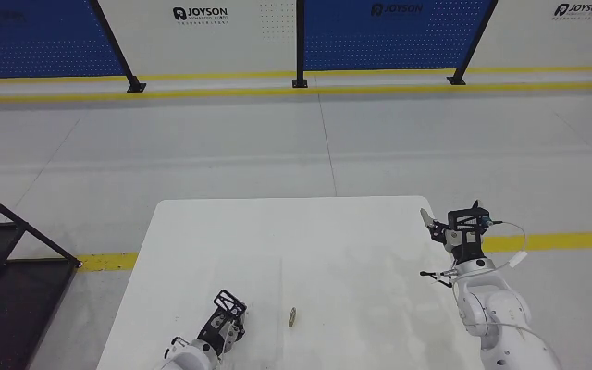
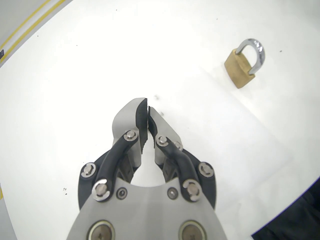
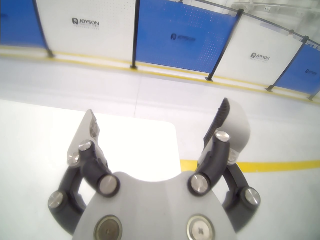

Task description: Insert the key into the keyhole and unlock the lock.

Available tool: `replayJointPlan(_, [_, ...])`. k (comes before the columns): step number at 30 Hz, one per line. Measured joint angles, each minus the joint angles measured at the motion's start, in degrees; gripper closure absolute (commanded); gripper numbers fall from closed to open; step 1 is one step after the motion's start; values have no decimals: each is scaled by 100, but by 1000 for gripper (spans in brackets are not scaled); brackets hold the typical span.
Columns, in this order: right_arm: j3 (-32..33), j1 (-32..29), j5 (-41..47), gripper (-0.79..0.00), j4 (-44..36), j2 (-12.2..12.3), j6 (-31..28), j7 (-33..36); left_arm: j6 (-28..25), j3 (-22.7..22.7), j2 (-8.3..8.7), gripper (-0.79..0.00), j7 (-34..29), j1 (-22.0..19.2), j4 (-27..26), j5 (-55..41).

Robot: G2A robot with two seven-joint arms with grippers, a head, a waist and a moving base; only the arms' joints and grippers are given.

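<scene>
A brass padlock (image 2: 241, 69) with a silver shackle stands upright on the white table (image 2: 100, 51). In the top view the padlock (image 1: 291, 317) is near the table's front edge, just beside my left gripper (image 1: 231, 302). My left gripper (image 2: 147, 104) is shut, its black pads meeting at the tips, with nothing visible between them; it hangs low over bare table a short way from the lock. My right gripper (image 1: 450, 215) is at the table's far right corner. There the right gripper (image 3: 157, 108) stands wide open and empty, pointing out over the table's edge toward the floor.
The white table (image 1: 305, 240) has a rounded far right corner (image 3: 172, 126). A black frame (image 1: 28, 264) stands off the table's left side. Yellow floor lines (image 1: 546, 242) and blue and white fence panels (image 1: 388, 32) lie beyond.
</scene>
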Motion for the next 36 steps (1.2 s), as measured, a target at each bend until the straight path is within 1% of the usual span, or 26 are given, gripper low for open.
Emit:
replayJointPlan(8, [0, 0, 0, -785, 0, 0, 0, 0, -81, -234, 16, 0, 705, 150, 15, -534])
replayJointPlan(11, [0, 0, 0, -785, 0, 0, 0, 0, -180, -351, 26, 0, 1187, 261, -61, -753])
replayJointPlan(15, [4, -1, 6, -785, 6, 0, -6, 1, -454, -601, 51, 0, 2319, 490, -158, -1020])
replayJointPlan(18, [3, -79, -114, -785, -4, 10, -224, 51, -699, -770, 67, 0, 3371, 604, -115, -1149])
replayJointPlan(20, [-132, -228, -342, -785, -119, 10, -363, 49, -1010, -841, 80, 0, 4071, 637, -12, -1252])
replayJointPlan(23, [-556, -524, -942, -785, -372, 7, -588, 82, -1249, -927, 91, 0, 4826, 597, 195, -1316])
replayJointPlan(24, [-806, -642, -1255, -785, -481, 4, -722, 95, -1407, -927, 96, 0, 5057, 559, 280, -1342])
replayJointPlan(26, [-1179, -793, -1691, -785, -603, -2, -888, 96, -1595, -958, 107, 0, 5313, 487, 424, -1304])
replayJointPlan(30, [-1989, -1040, -2605, -785, -696, -11, -1220, 84, -1614, -973, 111, 0, 5382, 463, 477, -1264])
replayJointPlan(33, [-2648, -1137, -3235, -785, -615, -19, -1624, 65, -1612, -972, 110, 0, 5376, 465, 472, -1267])
replayJointPlan(36, [-3091, -1163, -3512, -785, -491, -29, -1878, -9, -1612, -972, 110, 0, 5376, 465, 473, -1267])
